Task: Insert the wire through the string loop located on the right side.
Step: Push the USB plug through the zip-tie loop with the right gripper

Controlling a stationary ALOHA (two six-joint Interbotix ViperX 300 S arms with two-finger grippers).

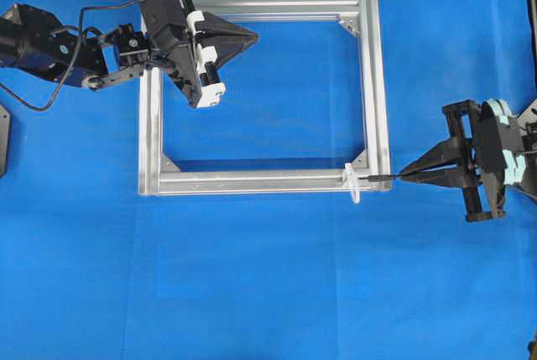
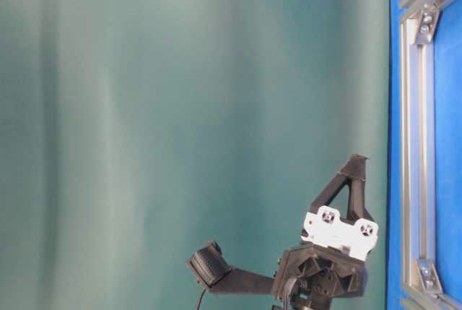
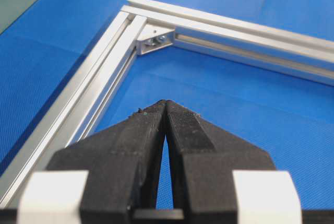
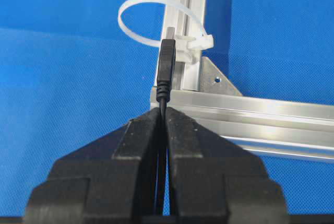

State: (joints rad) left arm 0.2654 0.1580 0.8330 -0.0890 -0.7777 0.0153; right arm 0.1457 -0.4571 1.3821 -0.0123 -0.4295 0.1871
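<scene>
**Right hand** [image 4: 163, 110] — jaws clamped on the wire [image 4: 166, 65], plug tip pointing out ahead. You hold it just outside the aluminium frame [image 1: 376, 83], at its near right corner.

**Left hand** [image 3: 165, 103] — jaws pressed together on nothing, hovering over the frame's far left corner, well apart from the work.

**String loop** [image 4: 151, 18] — whitish tie fixed to the frame bar, arching out to one side. In the right wrist view the plug tip sits just short of it, lined up nearer the tie's fastened end than its open arch.

**Risks** — you may push the plug into the frame bar or the tie's buckle rather than through the opening. The loop looks flimsy; a glancing touch would probably fold it aside. The plug stands out beyond the grip, so it may flex on contact.

**Room** — open blue surface [image 1: 268, 276] lies all around the right hand. The frame corner and its bracket [image 4: 216, 80] crowd the loop's inner side.
</scene>
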